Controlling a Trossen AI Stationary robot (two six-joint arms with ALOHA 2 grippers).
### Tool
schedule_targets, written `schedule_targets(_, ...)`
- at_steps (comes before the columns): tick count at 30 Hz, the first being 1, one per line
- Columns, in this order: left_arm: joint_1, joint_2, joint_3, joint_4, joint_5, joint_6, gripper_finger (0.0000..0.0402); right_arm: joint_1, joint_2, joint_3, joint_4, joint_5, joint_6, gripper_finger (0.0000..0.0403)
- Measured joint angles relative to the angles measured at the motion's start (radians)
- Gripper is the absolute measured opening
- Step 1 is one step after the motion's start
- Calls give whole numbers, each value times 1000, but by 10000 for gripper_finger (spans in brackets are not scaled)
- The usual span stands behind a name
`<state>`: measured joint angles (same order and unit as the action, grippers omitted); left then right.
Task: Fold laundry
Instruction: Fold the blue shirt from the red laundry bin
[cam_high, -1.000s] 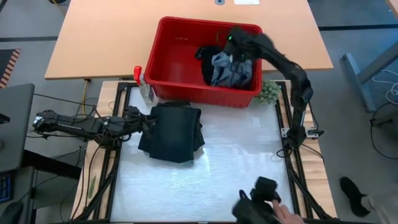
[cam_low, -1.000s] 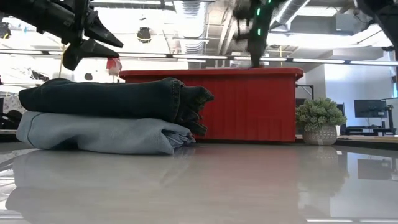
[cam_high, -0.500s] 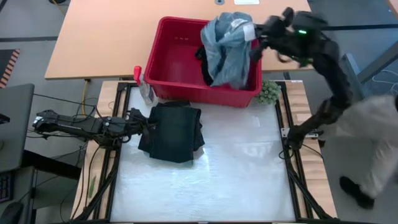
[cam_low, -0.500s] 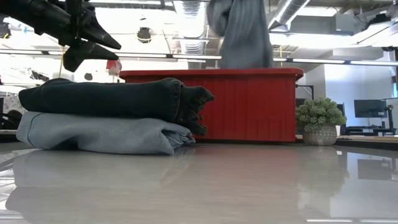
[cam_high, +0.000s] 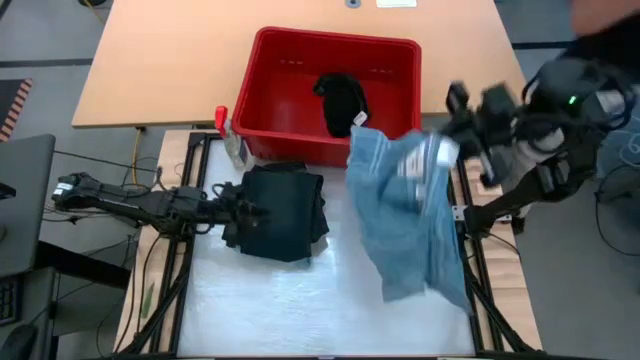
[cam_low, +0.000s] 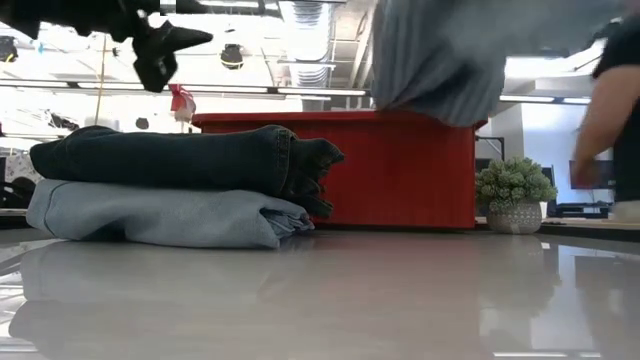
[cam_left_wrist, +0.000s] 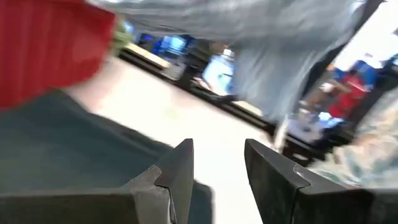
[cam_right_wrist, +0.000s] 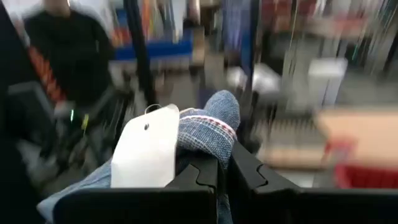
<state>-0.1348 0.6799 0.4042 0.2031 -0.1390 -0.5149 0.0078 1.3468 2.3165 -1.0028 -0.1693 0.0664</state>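
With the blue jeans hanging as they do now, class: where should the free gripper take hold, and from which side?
Probably the free lower hem of the blue jeans, approached from the left. They dangle from the right gripper, shut on their upper edge, so the hem hangs clear above the table.

Bright, even light came from the long ceiling strip lamps (cam_low: 300, 92) far behind the table, and the glossy pale tabletop (cam_low: 330, 300) mirrored them as soft glare with only faint shadows under the folded cloth. The hanging light blue denim garment (cam_high: 410, 215) was smeared by motion blur in the high, low and left wrist views. In the right wrist view the room beyond was streaked and out of focus, while the white paper tag (cam_right_wrist: 146, 152) stayed fairly sharp.
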Motion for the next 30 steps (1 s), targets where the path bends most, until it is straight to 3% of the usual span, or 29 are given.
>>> schedule_targets(4,-83,159,0,190,-10,-28,130,168,-3,-62,-156,201,132,35)
schedule_targets(7,-181,291,0,337,-96,-34,130,249,-14,-175,-252,322,256,35)
schedule_targets(10,-279,405,24,364,-246,-85,130,288,-40,-348,-312,358,446,35)
schedule_targets(14,-386,527,106,313,-446,-171,130,307,-89,-633,-291,297,656,35)
schedule_targets(21,-466,809,499,184,-670,-47,130,334,-72,-992,114,242,742,35)
schedule_targets(24,-464,944,711,61,-763,-42,130,311,-64,-1033,247,214,701,35)
schedule_targets(30,-448,1107,1054,-195,-957,-86,130,247,-95,-994,293,168,647,35)
